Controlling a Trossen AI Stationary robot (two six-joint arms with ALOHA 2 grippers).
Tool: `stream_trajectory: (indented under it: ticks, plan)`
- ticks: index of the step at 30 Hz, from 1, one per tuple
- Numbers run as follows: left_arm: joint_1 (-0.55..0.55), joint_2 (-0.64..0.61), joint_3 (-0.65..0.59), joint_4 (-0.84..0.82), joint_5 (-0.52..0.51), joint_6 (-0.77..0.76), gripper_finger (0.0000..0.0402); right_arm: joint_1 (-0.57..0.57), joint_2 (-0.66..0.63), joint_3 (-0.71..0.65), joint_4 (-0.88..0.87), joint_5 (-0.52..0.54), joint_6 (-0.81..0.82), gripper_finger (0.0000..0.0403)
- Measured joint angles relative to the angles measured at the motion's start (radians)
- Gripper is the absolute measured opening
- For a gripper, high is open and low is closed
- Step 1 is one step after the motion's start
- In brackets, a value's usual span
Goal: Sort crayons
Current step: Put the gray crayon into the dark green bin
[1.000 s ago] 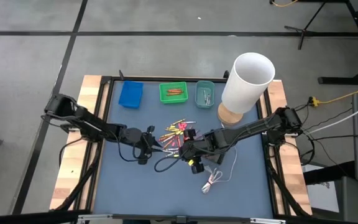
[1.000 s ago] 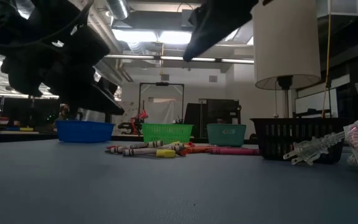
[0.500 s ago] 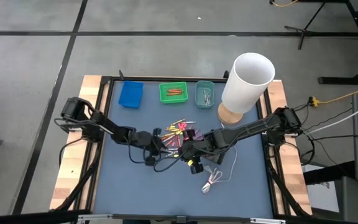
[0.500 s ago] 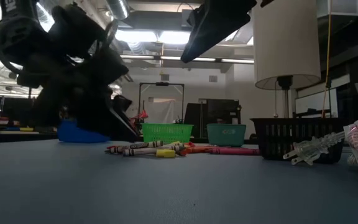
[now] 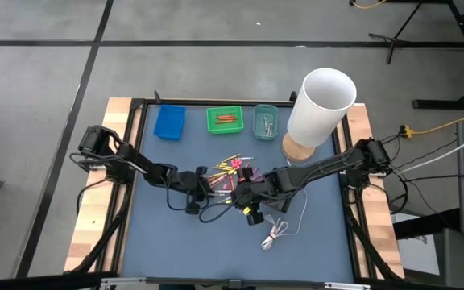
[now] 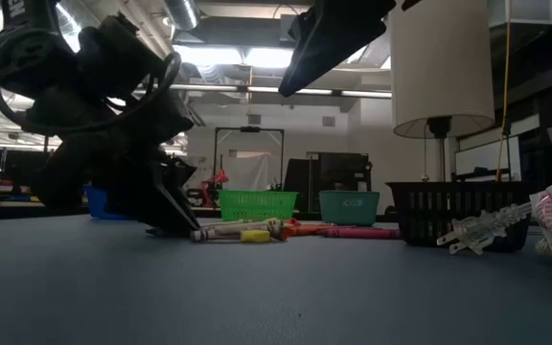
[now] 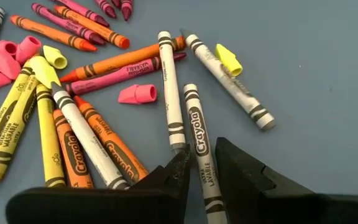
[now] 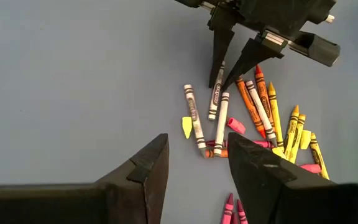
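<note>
Many crayons (image 5: 230,173) in yellow, orange, pink and white lie loose in a pile mid-table, and they show close up in the left wrist view (image 7: 104,106). My left gripper (image 5: 205,184) is down at the pile's left edge with its tips at the table (image 6: 186,228). It is open, and its fingers (image 7: 201,160) stand close on either long side of a white crayon (image 7: 196,134). My right gripper (image 8: 196,138) is open and empty. It hangs above the pile's near right side (image 5: 236,197). My left gripper's fingers (image 7: 180,171) stand along both long sides of the white crayon's near end (image 7: 199,155), slanting down from the table's left. The crayon lies flat on the table. Whether the fingers touch it I cannot tell.
A blue tray (image 5: 169,122), a green tray (image 5: 225,119) holding orange crayons and a teal tray (image 5: 266,122) stand in a row at the far edge. A lamp with a white shade (image 5: 321,105) stands at the far right. A white cable with a plug (image 5: 277,234) lies near the front.
My left gripper has gone almost straight down at the pile's left edge, where its tips now reach the table around the white crayon.
</note>
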Motion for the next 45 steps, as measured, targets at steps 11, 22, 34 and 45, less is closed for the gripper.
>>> stream_trajectory:
  ticks: [11, 22, 34, 45]
  plan:
    - [0.000, -0.002, 0.000, -0.037, -0.006, -0.050, 0.0027, 0.000, 0.000, 0.000, -0.004, 0.000, 0.000, 0.0163]
    - [0.000, -0.007, -0.003, -0.018, -0.008, -0.052, 0.0006, 0.000, -0.080, 0.000, -0.188, 0.006, 0.001, 0.0163]
    - [0.034, -0.087, 0.003, -0.003, 0.003, -0.166, 0.0005, 0.000, -0.178, 0.000, -0.323, 0.096, 0.005, 0.0163]
    - [0.128, -0.094, 0.172, 0.017, -0.078, -0.176, 0.0006, 0.000, -0.179, 0.000, -0.362, 0.161, 0.003, 0.0163]
